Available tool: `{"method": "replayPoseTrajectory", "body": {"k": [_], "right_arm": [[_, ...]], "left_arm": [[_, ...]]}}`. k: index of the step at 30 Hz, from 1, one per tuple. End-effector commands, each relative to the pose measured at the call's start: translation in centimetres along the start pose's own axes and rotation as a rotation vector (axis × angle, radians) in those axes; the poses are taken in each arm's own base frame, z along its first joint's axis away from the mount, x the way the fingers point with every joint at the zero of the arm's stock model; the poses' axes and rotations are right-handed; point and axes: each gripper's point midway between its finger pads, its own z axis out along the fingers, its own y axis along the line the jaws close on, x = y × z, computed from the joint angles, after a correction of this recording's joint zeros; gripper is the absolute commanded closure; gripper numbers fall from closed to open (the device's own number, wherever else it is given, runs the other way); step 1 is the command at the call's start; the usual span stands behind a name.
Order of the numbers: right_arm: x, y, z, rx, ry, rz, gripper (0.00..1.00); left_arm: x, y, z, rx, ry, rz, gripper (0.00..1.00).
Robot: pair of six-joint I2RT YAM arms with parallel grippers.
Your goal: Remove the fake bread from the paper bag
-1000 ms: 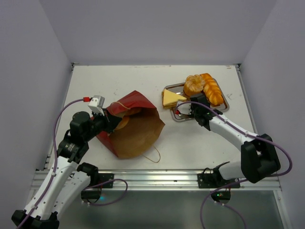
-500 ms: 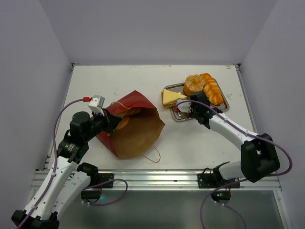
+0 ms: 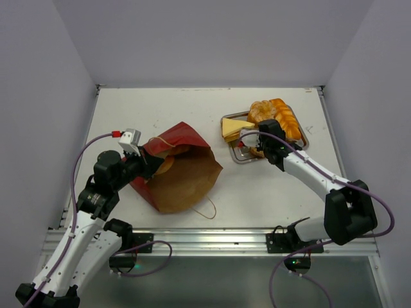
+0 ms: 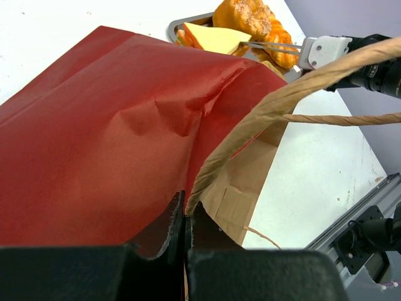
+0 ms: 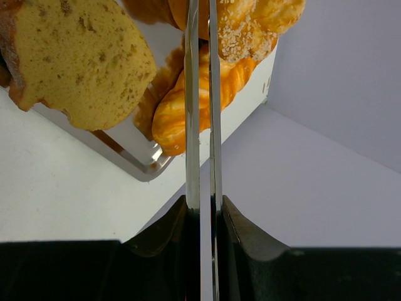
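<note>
Left wrist view, nearest item: left gripper (image 4: 185,218), fingers pressed together on the rim of the paper bag (image 4: 106,144), pinching the paper where the string handle (image 4: 282,100) comes out.
- Paper bag: dark red outside, brown kraft inside, lying on its side on the table (image 3: 160,109) with its mouth at the left gripper. A small orange shape shows at the mouth in the top view, too small to identify.
- Metal tray (image 5: 135,160): beyond the bag on the right half of the table, carrying the fake bread: pale yellow wedge (image 5: 75,56), long roll (image 5: 172,119), braided loaf (image 3: 287,119), round bun (image 3: 259,110).
- Right gripper (image 5: 201,25): over the tray, thin fingers drawn to a narrow slit. The wedge is at their tips, and they run beside a cut, spotted bread and across the braided loaf. Their tips are cut off by the frame edge.
</note>
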Motion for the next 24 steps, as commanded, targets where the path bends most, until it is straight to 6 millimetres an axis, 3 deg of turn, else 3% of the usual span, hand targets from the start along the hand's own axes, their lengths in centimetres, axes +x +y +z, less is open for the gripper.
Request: {"method": "replayPoseTrajectory", "body": {"k": [1, 4, 10, 13, 24], "right_arm": [[1.1, -1.7, 0.0, 0.074, 0.037, 0.033, 0.86], [1.7, -1.2, 0.4, 0.064, 0.051, 0.037, 0.84], [1.7, 0.3, 0.4, 0.021, 0.029, 0.047, 0.64], [1.4, 0.8, -0.2, -0.012, -0.011, 0.082, 0.6], [0.1, -1.1, -4.5, -0.041, -0.157, 0.253, 0.58]], "left_arm": [[-0.6, -0.6, -0.3, 0.024, -0.012, 0.032, 1.0], [-0.5, -0.6, -0.3, 0.025, -0.012, 0.032, 1.0], [-0.6, -0.7, -0.2, 0.029, -0.013, 0.028, 1.0], [-0.6, -0.6, -0.1, 0.029, -0.012, 0.028, 1.0], [-0.7, -0.7, -0.1, 0.03, -0.008, 0.03, 1.0]]}}
